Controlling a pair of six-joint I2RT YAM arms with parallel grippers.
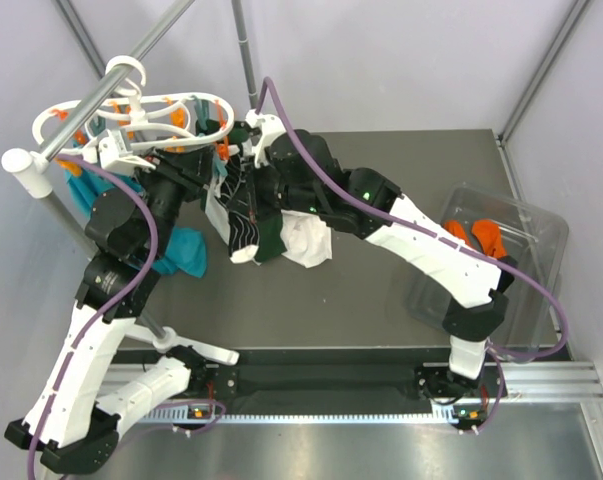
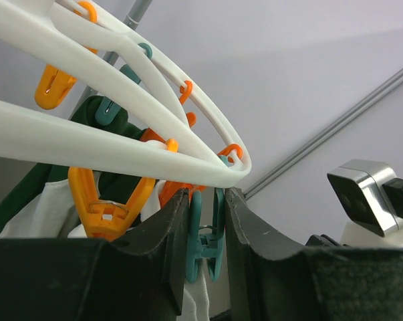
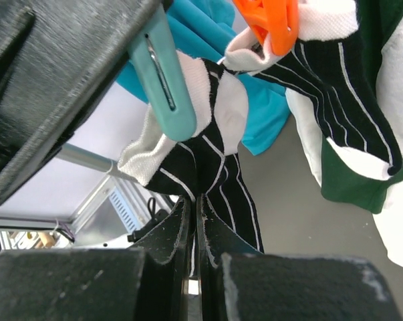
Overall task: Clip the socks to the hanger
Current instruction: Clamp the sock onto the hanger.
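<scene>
1. A dark sock with thin white stripes (image 3: 208, 167) is up at the hanger, held from below by the right gripper (image 3: 196, 221), whose jaws are pinched tight on the fabric.
2. The sock's white cuff lies against a teal clip (image 3: 164, 80). Whether the clip has bitten onto the cuff cannot be told.
3. The left gripper (image 2: 204, 200) has its fingers set narrow around that teal clip, squeezing it just under the white oval hanger (image 2: 121, 134).
4. Progress, judged from how things lie: this sock is mid-clipping. A second striped sock (image 3: 335, 87) already hangs beside it from an orange peg (image 3: 268, 20).
5. What is left: bright orange socks (image 1: 476, 235) lie in a clear plastic bin (image 1: 537, 215) at the table's right side, well apart from the hanger.
6. The held sock looks soft and limp, creased where it is pinched, its toe end hidden between the fingers.
7. The hanger hooks over a grey rail (image 1: 166, 25) at the upper left, with several orange pegs dangling from its ring.
8. Around the socks hang teal cloths (image 1: 181, 250), a dark-green cloth (image 1: 273, 240) and a white cloth (image 1: 306, 240), above the grey table (image 1: 311, 310).
</scene>
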